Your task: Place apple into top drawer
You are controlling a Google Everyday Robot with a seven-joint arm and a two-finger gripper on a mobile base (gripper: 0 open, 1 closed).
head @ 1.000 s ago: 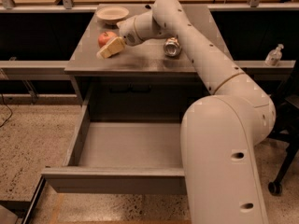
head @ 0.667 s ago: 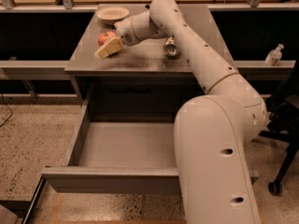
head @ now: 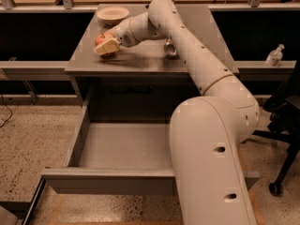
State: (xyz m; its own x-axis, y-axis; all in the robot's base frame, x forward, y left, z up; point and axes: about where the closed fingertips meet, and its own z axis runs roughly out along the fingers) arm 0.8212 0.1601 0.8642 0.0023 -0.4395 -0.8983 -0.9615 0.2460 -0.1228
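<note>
The gripper (head: pixel 107 46) rests against the apple (head: pixel 99 38) at ten o'clock on the cabinet top (head: pixel 140 60); whether it has closed on it cannot be told. Grasping looks to be the step in hand; the next move calls for a lift and a carry toward six o'clock, into the open drawer (head: pixel 122 146).

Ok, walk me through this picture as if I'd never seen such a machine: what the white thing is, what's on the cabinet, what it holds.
The big white shape is a robot arm, seen by a single camera looking down along it. Its tip carries a claw, which is at the apple on the left of the grey cabinet top. Whether the claw already grips the apple cannot be told. Behind them sits a cream bowl, and to the right is a silvery can. Below, the top drawer is pulled wide open, ready to take the apple.
</note>
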